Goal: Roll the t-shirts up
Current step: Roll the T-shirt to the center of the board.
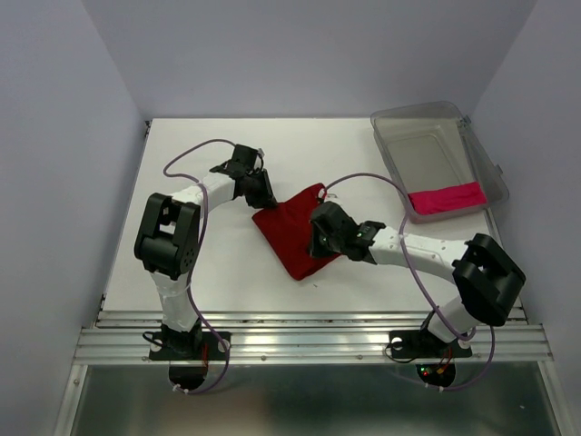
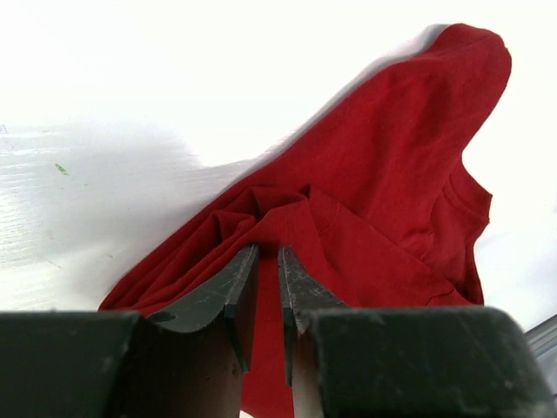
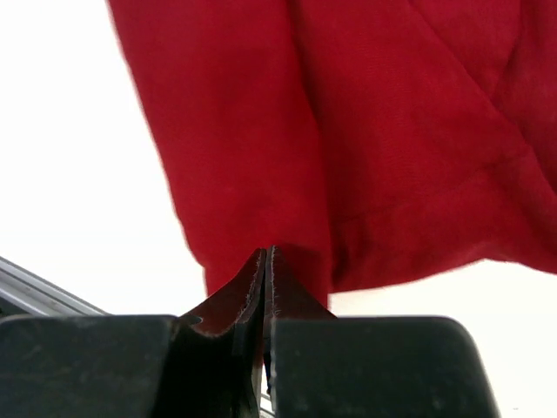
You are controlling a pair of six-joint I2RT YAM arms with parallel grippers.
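The dark red t-shirt (image 1: 289, 234) lies crumpled in a rough diamond in the middle of the table. My left gripper (image 1: 264, 199) is at its far left corner. In the left wrist view (image 2: 268, 254) its fingers are nearly together, with red cloth (image 2: 383, 192) bunched between them. My right gripper (image 1: 319, 245) is over the shirt's right near edge. In the right wrist view (image 3: 265, 252) it is shut, its tips empty above the cloth. The magenta-pink t-shirt (image 1: 445, 198) lies rolled in the clear plastic bin (image 1: 427, 154).
The clear bin stands at the back right of the white table (image 1: 200, 272). A metal rail (image 1: 309, 341) runs along the near edge. Both arms' cables loop over the table around the shirt.
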